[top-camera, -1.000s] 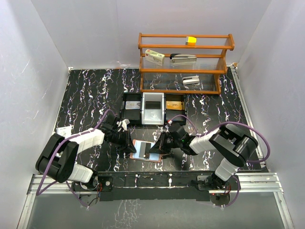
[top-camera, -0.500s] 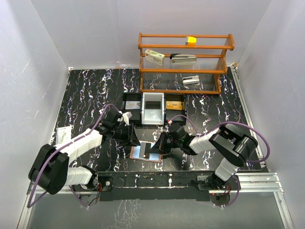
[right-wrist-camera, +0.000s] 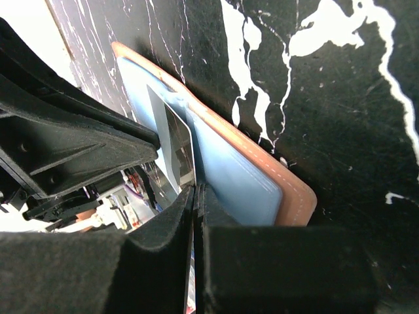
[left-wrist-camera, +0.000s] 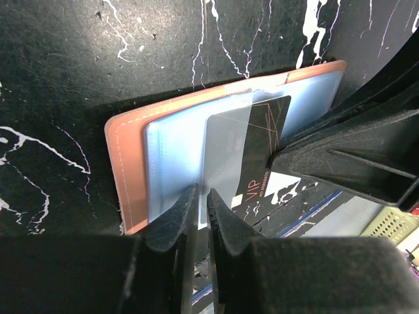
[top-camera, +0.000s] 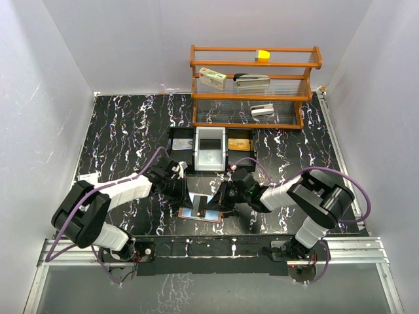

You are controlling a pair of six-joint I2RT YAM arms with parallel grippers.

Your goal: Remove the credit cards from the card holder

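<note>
One card (left-wrist-camera: 252, 140) is being extracted: your right gripper is at its edge. The card holder (left-wrist-camera: 127, 170) lies open, near centre, seemingly pinned by your left gripper, fingers together. Next, draw the card right, keeping the holder steady.

The card holder (left-wrist-camera: 131, 163) is lying open on the black marbled desk (left-wrist-camera: 78, 59), its blue-grey inside facing up. A dark card (left-wrist-camera: 262, 137) lettered VIP is sticking out of a frosted pocket. At bottom centre the left fingers (left-wrist-camera: 171, 226) are at the frosted pocket's edge, almost touching. From the right edge, the right fingers (left-wrist-camera: 347, 157) are pressing on the card's side.
</note>
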